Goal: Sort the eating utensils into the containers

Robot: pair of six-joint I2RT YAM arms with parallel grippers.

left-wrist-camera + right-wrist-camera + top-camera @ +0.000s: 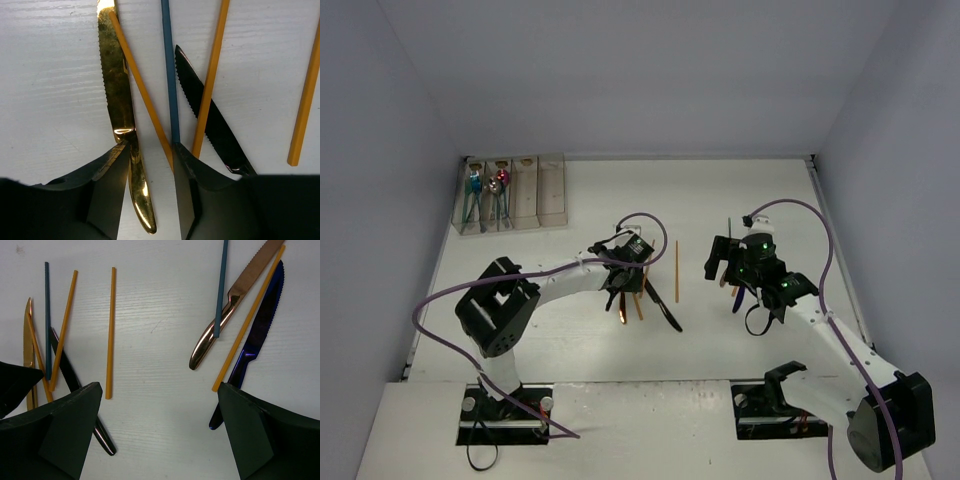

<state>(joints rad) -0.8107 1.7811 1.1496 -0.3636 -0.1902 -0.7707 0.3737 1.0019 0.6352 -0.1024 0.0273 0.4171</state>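
My left gripper [151, 150] is low over the table, its jaws partly closed around the handle of a gold knife [117, 100]. The left finger touches the handle; a gap remains on the other side. An orange stick [142, 90] crosses the knife and runs on under the right finger. Beside them lie a blue stick [170, 75], a black knife [212, 125] and a second orange stick [212, 75]. My right gripper [157, 405] hangs wide open over bare table, with nothing between its fingers. The containers [552, 190] stand at the far left; two bins hold teal utensils [474, 190] and pink ones [500, 186].
To the right of my right gripper lie a copper knife [235, 290], a dark blue knife [255, 335], an orange stick [250, 320] and a blue stick [221, 285]. A lone orange stick [111, 330] lies between the two arms. Grey walls close in the table.
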